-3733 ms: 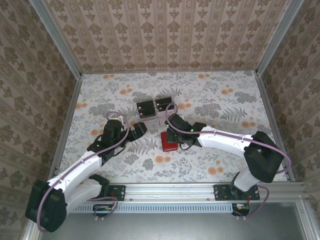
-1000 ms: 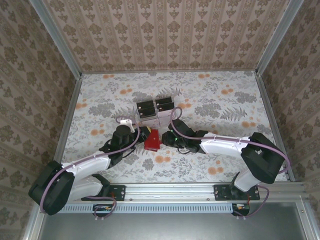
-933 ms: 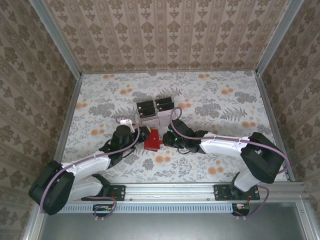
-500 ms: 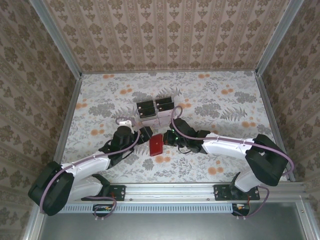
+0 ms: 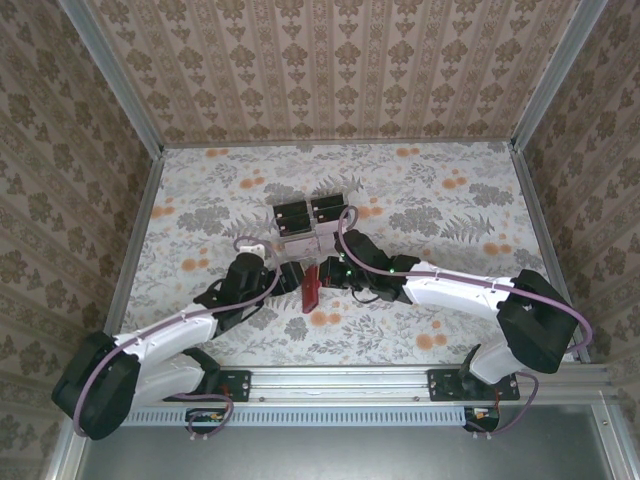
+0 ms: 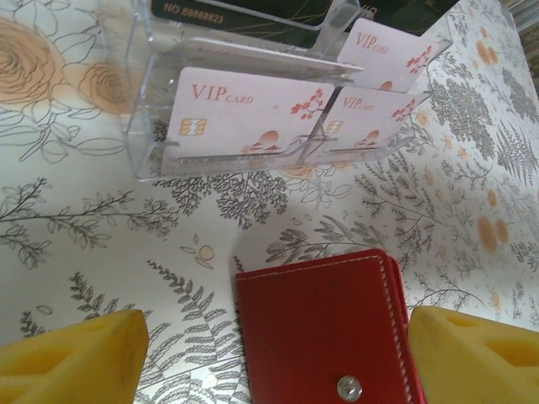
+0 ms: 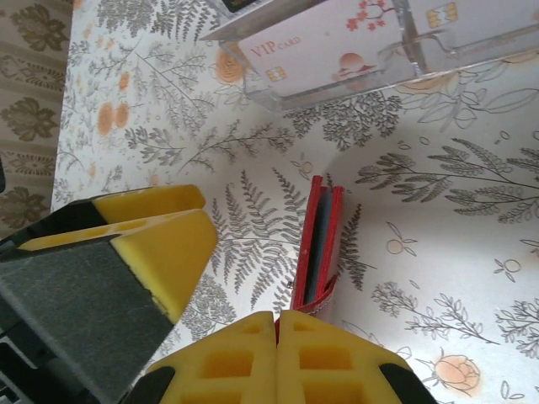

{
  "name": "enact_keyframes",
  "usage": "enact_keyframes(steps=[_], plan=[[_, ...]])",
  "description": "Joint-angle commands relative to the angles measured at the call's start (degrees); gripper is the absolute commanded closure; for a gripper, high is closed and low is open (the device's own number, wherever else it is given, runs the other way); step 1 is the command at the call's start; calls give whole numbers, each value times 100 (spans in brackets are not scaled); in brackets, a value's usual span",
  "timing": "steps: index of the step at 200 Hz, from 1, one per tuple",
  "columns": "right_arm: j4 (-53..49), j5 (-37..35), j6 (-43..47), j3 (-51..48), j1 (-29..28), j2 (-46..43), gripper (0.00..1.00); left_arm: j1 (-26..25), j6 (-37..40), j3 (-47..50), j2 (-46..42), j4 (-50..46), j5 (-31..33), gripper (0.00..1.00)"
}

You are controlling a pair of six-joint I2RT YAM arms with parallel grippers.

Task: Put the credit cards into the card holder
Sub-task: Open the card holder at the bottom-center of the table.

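Pinched together, the right gripper's [image 7: 275, 330] yellow pads clamp the lower, folded end of the card holder [image 7: 318, 240]. The left gripper [image 6: 271, 345] has its fingers spread wide to either side of the same card holder and touches nothing.

A few seconds back the card holder was already held above the table [image 5: 430, 200] by the right gripper. It has since been raised and turned on edge, so from above it reads as a thin red sliver between the two grippers. The left arm has closed in meanwhile. I judge this a set-up for opening the fold; no card is in yet.

The credit cards [image 6: 236, 118], pale with VIP lettering, sit in a clear stand [image 6: 126, 84] just beyond. The card holder is red leather with pale stitching and a metal snap stud. Its leaves gape slightly, showing greyish lining.
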State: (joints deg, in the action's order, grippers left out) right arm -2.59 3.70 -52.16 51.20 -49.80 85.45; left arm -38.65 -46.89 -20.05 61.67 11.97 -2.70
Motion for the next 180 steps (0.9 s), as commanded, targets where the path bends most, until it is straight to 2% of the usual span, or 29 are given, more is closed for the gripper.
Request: enact_keyframes(steps=[1,61,96,168,180], plan=[[-205,87,138,196,-36,-151,100,-63,163,-233,110,67,-110,17],[-231,9,120,153,-36,-103,100,-107,174,-232,331,140,-119,19],[-232,-25,102,89,-22,-108,100,-99,160,-227,389,-148,1,30],[-135,-348,-52,-449,81,-187,100,-100,-13,-123,64,-1120,525,44],[-78,-397,-89,-610,114,-171,93,-106,-45,-51,-17,-1215,575,45]])
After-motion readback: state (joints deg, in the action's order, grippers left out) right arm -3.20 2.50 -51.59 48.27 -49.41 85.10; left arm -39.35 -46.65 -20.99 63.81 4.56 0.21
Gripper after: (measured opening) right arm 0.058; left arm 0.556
